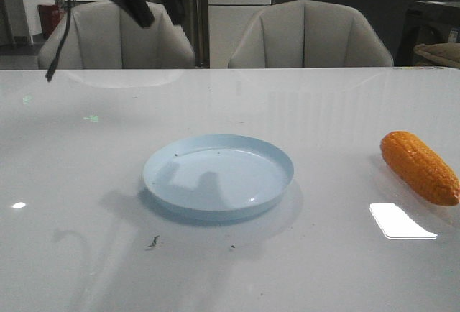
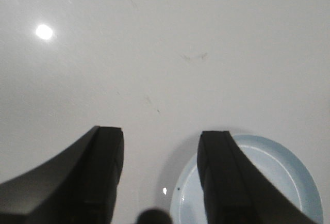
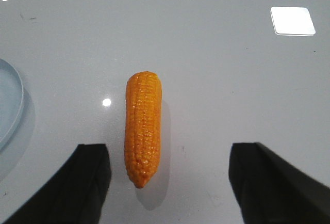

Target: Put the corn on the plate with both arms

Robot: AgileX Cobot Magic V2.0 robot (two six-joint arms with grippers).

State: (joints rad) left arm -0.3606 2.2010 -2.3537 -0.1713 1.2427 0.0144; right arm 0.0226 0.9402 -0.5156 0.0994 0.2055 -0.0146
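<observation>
The glossy white table (image 1: 86, 269) carries light glare — grey chairs (image 1: 309, 35) stand behind it. The corn (image 3: 143, 127) lies well below the right gripper's (image 3: 170, 177) spread fingers, untouched. The left gripper (image 2: 161, 175), also released, hangs above the plate's (image 2: 289, 172) edge.

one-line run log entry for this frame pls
stage: pre-grasp | corn: on table right of plate, untouched | plate: empty | right gripper: open, above corn | left gripper: open, near plate edge
</observation>
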